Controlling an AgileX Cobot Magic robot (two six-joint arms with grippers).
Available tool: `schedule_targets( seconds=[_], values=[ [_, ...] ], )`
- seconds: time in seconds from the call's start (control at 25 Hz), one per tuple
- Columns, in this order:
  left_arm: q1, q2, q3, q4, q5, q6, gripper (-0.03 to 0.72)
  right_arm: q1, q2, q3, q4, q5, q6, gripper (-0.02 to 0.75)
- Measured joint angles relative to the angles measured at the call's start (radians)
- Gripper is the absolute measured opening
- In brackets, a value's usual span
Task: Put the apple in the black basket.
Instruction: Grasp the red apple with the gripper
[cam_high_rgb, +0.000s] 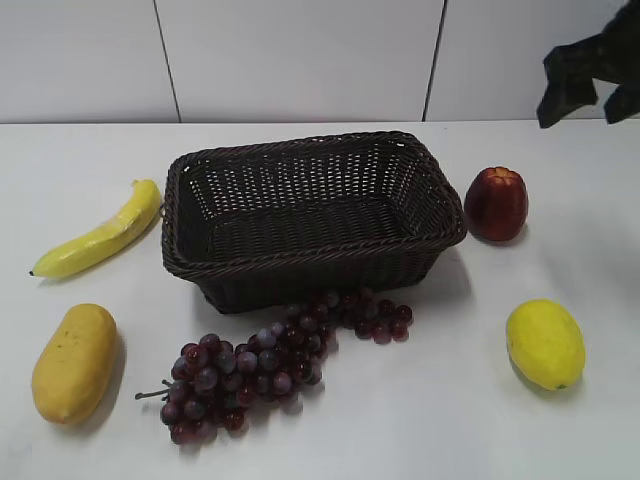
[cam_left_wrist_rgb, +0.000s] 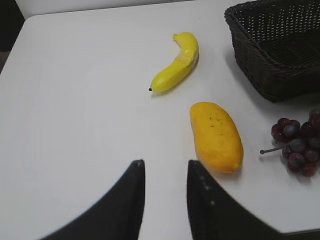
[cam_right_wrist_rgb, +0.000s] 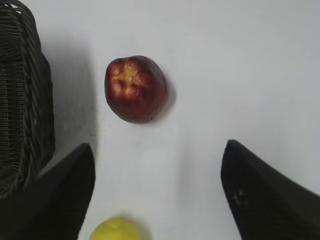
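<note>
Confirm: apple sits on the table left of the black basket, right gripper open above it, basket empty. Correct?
One error: the apple sits to the right of the black basket, not the left, as the exterior view shows. The rest holds: the right gripper is open above it and the basket is empty.

Right arm: enters the exterior view at the upper right corner, raised above the table, dark and partly cut off by the frame edge.
Right gripper: points down at the table, fingers spread wide apart, nothing between them.
Right fingers: two dark tapered blades, one at each lower corner of the right wrist view.
Left arm: not seen in the exterior view.
Left gripper: held over the table, fingers close with a narrow gap between them, holding nothing.
</note>
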Motion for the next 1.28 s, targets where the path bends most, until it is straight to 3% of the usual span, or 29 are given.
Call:
schedule_targets(
  seconds=[0.32,1.28],
  values=[
    [0.000,0.000,0.000,0.000,0.000,0.000,0.223,0.086,0.223,-0.213,-0.047,0.063,-0.009,0.592],
    [0.000,0.000,0.000,0.000,0.000,0.000,0.223,0.103,0.414,-0.224,-0.125,-0.017,-0.030,0.596]
  ],
)
